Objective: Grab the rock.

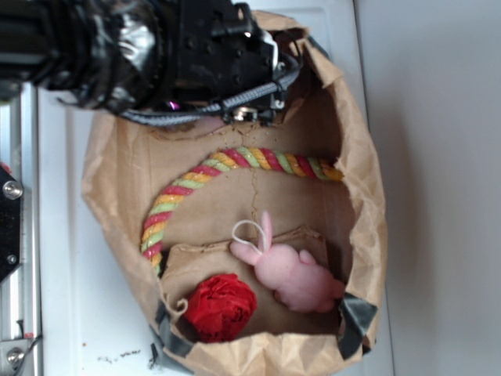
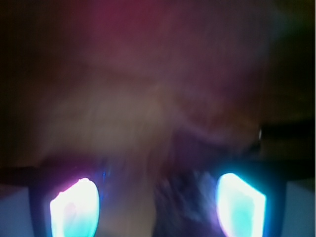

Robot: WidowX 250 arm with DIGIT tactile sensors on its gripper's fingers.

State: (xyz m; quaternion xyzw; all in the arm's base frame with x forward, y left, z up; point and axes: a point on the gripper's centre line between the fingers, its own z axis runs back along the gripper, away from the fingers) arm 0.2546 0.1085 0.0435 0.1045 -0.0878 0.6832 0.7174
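My gripper [image 1: 239, 110] hangs low over the far end of the brown paper bag [image 1: 368, 204], at the top of the exterior view. The black arm covers what lies under it, so the rock does not show there. The wrist view is badly blurred. My two glowing fingertips [image 2: 74, 210] stand wide apart, so the gripper [image 2: 157, 210] is open. Between them, nearer the right one, is a dark blurred lump [image 2: 190, 197] that may be the rock; I cannot tell whether the fingers touch it.
Inside the bag lie a curved red, yellow and green rope [image 1: 235, 160], a pink plush bunny [image 1: 301, 278] and a red wrinkly ball [image 1: 221, 307]. The bag's crumpled walls rise all around. It stands on a white surface [image 1: 78, 298] with a metal rail [image 1: 12, 235] at the left.
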